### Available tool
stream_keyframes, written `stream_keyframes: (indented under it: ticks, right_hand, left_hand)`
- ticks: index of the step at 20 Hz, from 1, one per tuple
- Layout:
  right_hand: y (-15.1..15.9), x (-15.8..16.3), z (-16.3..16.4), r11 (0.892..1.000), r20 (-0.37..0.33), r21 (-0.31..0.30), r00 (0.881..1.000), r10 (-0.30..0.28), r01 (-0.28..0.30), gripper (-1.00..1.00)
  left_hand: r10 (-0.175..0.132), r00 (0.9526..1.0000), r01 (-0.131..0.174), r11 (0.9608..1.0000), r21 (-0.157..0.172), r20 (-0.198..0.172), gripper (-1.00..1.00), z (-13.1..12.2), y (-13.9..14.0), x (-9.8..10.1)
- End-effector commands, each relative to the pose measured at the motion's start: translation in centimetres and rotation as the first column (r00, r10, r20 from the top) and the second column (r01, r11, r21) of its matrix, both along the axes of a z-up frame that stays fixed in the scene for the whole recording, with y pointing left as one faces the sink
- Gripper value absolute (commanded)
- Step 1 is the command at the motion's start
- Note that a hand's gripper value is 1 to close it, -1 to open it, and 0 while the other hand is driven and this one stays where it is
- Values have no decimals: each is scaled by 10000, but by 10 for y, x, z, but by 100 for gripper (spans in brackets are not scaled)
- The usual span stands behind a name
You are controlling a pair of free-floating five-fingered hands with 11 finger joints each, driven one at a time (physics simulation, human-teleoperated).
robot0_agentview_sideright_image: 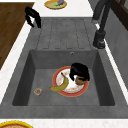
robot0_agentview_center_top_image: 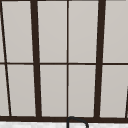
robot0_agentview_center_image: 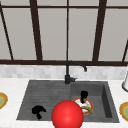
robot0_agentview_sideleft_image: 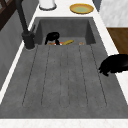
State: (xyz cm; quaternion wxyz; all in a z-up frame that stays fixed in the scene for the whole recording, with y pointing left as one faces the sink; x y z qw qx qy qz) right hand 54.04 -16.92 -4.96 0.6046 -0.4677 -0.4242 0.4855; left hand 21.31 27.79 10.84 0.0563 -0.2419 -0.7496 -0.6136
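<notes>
right hand (robot0_agentview_sideright_image: 79,71) curled on brown item (robot0_agentview_sideright_image: 80,80) – red-rimmed plate (robot0_agentview_sideright_image: 65,93), banana (robot0_agentview_sideright_image: 60,85)

A simulated home kitchen: grey sink (robot0_agentview_sideright_image: 30,75) with ribbed drainboard (robot0_agentview_sideleft_image: 65,75) set into a white bench (robot0_agentview_center_image: 10,86), black tap (robot0_agentview_center_image: 68,72) behind it, tiled splashback (robot0_agentview_center_image: 32,71), dark-framed window (robot0_agentview_center_top_image: 67,62) above, plate (robot0_agentview_sideright_image: 72,90) with banana (robot0_agentview_sideright_image: 60,85) in the basin.
</notes>
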Motion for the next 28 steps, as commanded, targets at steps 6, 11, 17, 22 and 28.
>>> stream_keyframes:
  ticks: [6,11,17,22,28]
  right_hand:
    - [-10,4,48,9999,-907,-51,9958,101,-106,-100]
    - [-20,4,84,10000,-1122,-43,9937,72,-78,-100]
    - [-20,-18,108,9998,-1393,70,9901,191,-183,-100]
    - [-12,-40,112,9995,-1776,280,9841,-70,122,-100]
    - [-4,-58,111,9980,-2248,149,9728,-562,611,-100]
  left_hand:
    - [0,10000,0,10000,0,0,0,0,0,0]
    - [0,10000,0,10000,0,0,0,0,0,0]
    - [0,10000,0,10000,0,0,0,0,0,0]
    - [0,10000,0,10000,0,0,0,0,0,0]
    - [0,10000,0,10000,0,0,0,0,0,0]
